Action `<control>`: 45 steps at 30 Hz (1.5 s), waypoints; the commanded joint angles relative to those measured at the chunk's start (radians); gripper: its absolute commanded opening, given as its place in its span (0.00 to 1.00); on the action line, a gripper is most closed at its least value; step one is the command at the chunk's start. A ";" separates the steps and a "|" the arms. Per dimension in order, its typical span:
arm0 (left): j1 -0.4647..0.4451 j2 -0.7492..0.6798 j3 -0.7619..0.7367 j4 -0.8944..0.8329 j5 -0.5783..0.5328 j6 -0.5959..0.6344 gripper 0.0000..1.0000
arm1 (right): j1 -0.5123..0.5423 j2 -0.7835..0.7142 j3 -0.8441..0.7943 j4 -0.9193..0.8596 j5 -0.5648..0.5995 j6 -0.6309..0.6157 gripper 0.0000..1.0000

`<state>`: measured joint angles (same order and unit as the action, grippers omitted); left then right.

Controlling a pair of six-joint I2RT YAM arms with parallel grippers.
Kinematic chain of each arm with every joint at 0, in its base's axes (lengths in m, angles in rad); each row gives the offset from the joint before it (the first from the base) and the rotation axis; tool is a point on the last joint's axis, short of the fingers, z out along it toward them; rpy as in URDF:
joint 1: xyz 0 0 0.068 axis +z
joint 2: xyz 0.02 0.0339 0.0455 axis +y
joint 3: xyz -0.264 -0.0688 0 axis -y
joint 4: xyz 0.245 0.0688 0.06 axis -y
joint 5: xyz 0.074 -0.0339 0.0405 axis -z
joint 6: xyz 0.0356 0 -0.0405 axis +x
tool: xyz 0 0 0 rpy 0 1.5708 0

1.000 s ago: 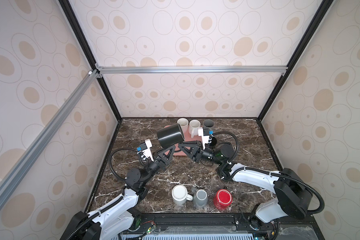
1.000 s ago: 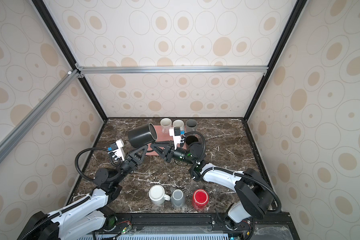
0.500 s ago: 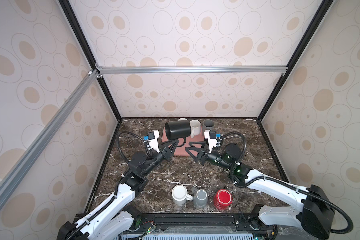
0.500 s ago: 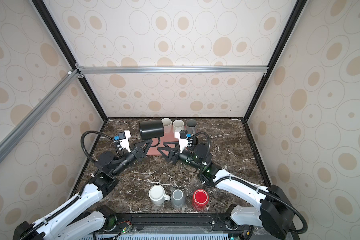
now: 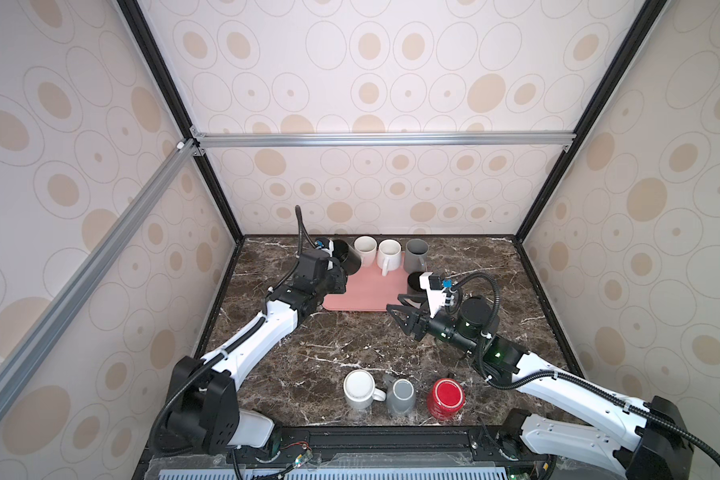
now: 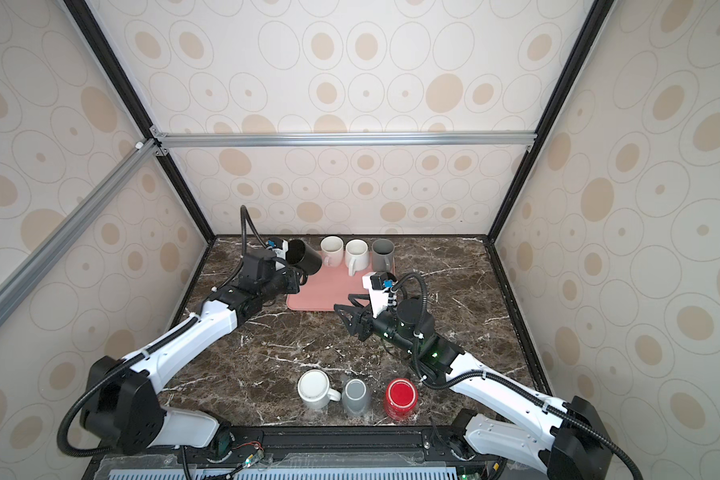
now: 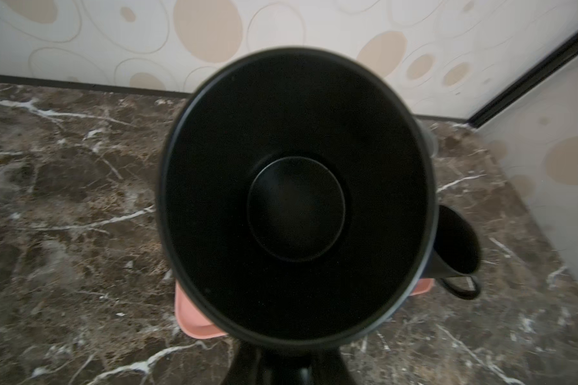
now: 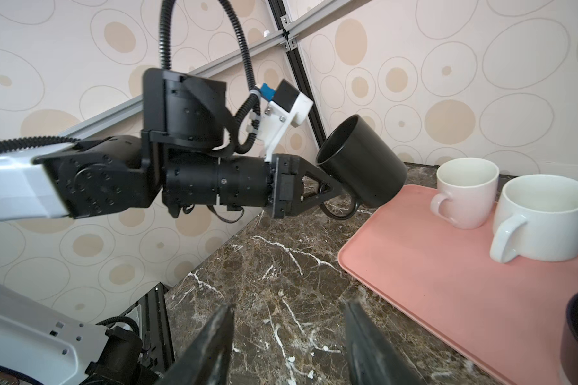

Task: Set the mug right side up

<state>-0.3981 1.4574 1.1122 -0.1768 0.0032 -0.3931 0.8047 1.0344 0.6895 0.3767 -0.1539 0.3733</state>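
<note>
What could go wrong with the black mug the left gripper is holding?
1. The left gripper pinches the matte black cylindrical mug only by its thin loop handle, tilted at a corner of the pink flat tray; it may pivot or slip.
2. The nearest white ceramic mug stands close beside it; lowering could knock it.

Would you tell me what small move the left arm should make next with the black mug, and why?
Probably roll the wrist until the black mug stands upright: the left jaws hold its handle, and it hangs tilted over a corner of the pink tray.
</note>
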 commanded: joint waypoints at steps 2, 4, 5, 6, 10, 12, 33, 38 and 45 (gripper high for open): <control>0.034 0.109 0.172 -0.034 -0.111 0.102 0.00 | -0.004 -0.047 -0.021 -0.028 0.033 -0.028 0.55; 0.046 0.171 0.214 -0.042 -0.111 0.107 0.00 | -0.010 -0.060 -0.029 -0.036 0.034 -0.028 0.55; 0.054 0.205 0.239 -0.051 -0.112 0.108 0.00 | -0.012 -0.067 -0.033 -0.043 0.036 -0.028 0.55; 0.060 0.235 0.266 -0.060 -0.113 0.109 0.00 | -0.014 -0.073 -0.037 -0.048 0.040 -0.028 0.55; 0.068 0.363 0.381 -0.109 -0.134 0.128 0.00 | -0.026 -0.102 -0.052 -0.071 0.052 -0.022 0.55; 0.072 0.410 0.424 -0.125 -0.148 0.135 0.00 | -0.030 -0.114 -0.060 -0.079 0.056 -0.020 0.56; 0.081 0.698 0.705 -0.194 -0.198 0.168 0.00 | -0.058 -0.209 -0.106 -0.189 0.131 -0.002 0.57; 0.086 0.733 0.735 -0.203 -0.217 0.179 0.00 | -0.059 -0.230 -0.111 -0.203 0.128 -0.002 0.58; 0.089 0.757 0.757 -0.203 -0.189 0.186 0.04 | -0.061 -0.237 -0.113 -0.220 0.134 0.001 0.60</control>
<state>-0.3195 2.2257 1.8091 -0.4191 -0.1738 -0.2333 0.7509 0.8150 0.5896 0.1684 -0.0288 0.3725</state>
